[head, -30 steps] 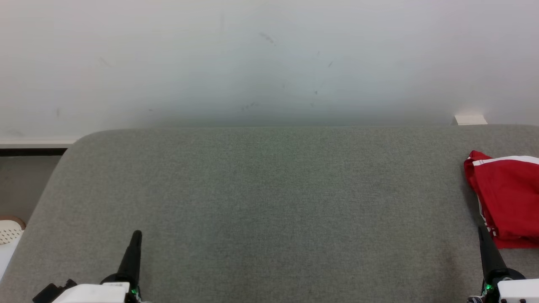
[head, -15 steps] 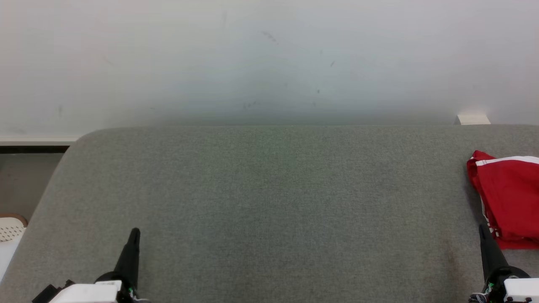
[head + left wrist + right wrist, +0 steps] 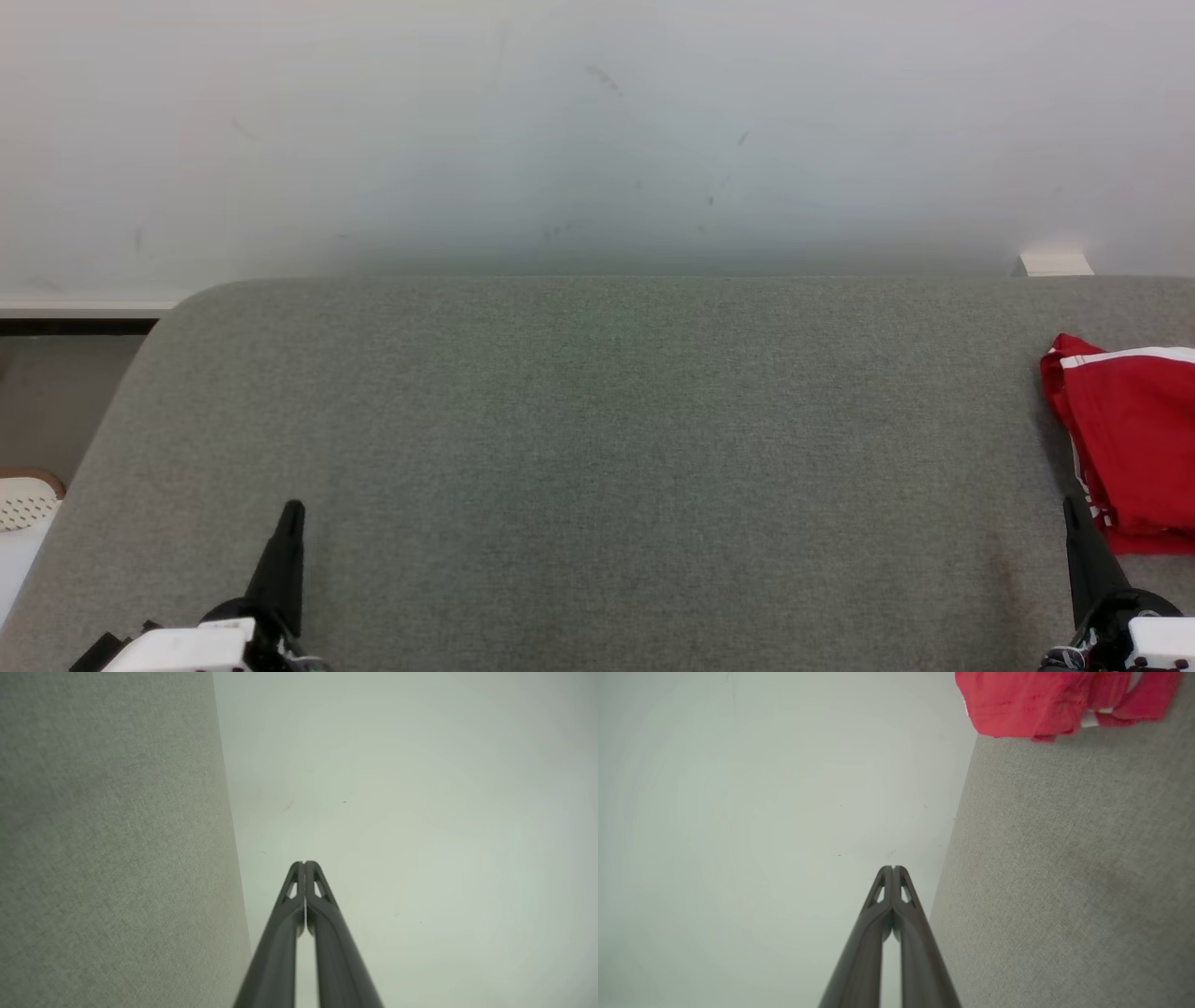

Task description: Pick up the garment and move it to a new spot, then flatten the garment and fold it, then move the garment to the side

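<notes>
Red fabric garment with white stripe trim (image 3: 1134, 439) is lying folded in a compact bundle on the right side of a grey woven-fabric padded surface (image 3: 597, 448), with its right part running off the edge of the head view. Left gripper (image 3: 291, 511), of two long dark fingers, is showing at the lower left of that view. In the left wrist view its fingers (image 3: 280, 938) are pressing together with tips meeting and are gripping nothing. Right gripper (image 3: 1070, 504) is showing at the lower right. In the right wrist view it is likewise closed tip to tip, with nothing between its fingers (image 3: 917, 952). In the head view its tip is appearing just beside the near left corner of the garment. The right wrist view is showing the cloth apart from the fingertips, up and to the right of them.

Visible cloth is stretching from far to near, its white-banded hem lying at the far end and facing the wall. Because the frame is cutting the cloth, its true long axis cannot be told.

A pale scuffed wall (image 3: 597, 121) is rising behind the surface's rounded far edge. A small white block (image 3: 1055, 264) is showing at that far edge, beyond the garment. A white perforated object (image 3: 23, 509) is showing beside the surface's left edge, and a dark strip (image 3: 75, 327) is running along the foot of the wall there.
</notes>
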Motion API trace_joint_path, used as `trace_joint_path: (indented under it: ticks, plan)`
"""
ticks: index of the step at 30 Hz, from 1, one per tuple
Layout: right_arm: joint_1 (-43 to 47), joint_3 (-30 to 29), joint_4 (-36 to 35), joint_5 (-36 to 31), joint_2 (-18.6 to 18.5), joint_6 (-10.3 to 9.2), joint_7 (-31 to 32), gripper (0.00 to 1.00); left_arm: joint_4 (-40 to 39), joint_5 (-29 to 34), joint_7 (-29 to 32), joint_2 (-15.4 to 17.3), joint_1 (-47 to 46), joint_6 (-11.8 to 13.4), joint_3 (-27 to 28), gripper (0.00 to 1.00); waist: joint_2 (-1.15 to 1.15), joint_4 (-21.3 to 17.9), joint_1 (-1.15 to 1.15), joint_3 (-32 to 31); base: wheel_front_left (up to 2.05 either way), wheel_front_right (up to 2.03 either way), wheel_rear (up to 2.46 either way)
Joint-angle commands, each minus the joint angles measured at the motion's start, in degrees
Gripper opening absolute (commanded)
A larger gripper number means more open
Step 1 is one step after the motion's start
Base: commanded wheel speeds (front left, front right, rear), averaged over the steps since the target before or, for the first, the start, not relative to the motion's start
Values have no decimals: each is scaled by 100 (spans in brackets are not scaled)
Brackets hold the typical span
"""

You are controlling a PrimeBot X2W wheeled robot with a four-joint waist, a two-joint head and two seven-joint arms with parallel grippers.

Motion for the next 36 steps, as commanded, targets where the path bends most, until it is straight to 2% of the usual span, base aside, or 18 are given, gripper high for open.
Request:
trace_joint_path:
  ticks: [1, 36]
  plan:
    - [-72, -25, 15, 6, -2, -10, 22, 0, -17, -75, 24, 36, -43, -33, 14, 0, 0, 0, 0, 0, 0, 0, 0]
    - [-71, -20, 14, 10, -3, -10, 18, 0, -18, -77, 22, 36, -41, -33, 11, 0, 0, 0, 0, 0, 0, 0, 0]
